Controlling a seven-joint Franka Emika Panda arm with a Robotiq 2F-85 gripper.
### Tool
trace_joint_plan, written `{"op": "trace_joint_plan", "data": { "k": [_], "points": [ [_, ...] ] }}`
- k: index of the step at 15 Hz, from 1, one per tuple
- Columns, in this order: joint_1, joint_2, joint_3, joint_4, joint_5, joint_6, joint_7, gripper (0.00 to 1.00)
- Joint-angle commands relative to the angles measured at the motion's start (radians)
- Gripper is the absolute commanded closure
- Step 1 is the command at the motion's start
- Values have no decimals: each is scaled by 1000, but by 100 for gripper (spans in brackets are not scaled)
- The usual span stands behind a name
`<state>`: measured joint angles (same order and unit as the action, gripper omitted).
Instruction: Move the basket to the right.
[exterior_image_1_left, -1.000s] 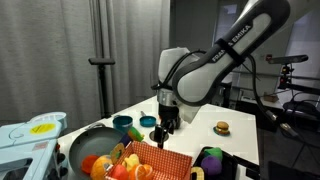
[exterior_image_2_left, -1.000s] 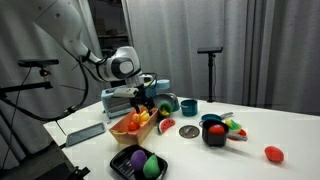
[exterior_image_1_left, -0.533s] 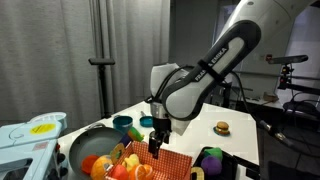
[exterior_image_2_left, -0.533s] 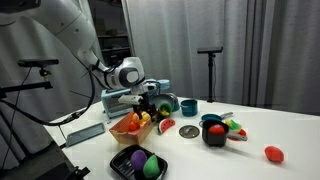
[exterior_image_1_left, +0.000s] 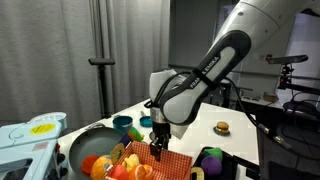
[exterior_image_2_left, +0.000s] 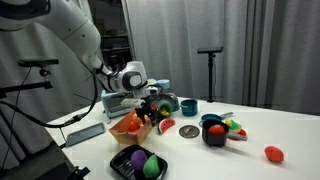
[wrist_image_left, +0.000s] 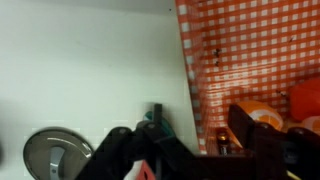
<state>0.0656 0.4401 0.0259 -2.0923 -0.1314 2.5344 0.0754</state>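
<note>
The gripper (exterior_image_1_left: 156, 147) hung at the far edge of the basket (exterior_image_1_left: 172, 160) on a table (wrist_image_left: 80, 70), jaws apart astride its rim.

1. The black two-finger gripper (exterior_image_1_left: 157, 148) is sinking from above the rectangular tan woven basket with red-orange checked cloth lining (exterior_image_1_left: 176, 160) down to its far rim.
2. The white-and-black robot arm (exterior_image_1_left: 205, 75) is leaning lower and drifting sideways; in an exterior view its round wrist joint (exterior_image_2_left: 130, 77) is sitting lower than a second ago.
</note>
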Motion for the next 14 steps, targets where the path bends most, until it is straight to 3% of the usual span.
{"op": "trace_joint_plan", "data": {
  "k": [1,7,14],
  "points": [
    [0,5,-14,21,6,-3,-16,56],
    [-5,-8,3,43,31,-8,-35,96],
    [-61,-44,56,68,114,-37,-206,95]
  ]
}}
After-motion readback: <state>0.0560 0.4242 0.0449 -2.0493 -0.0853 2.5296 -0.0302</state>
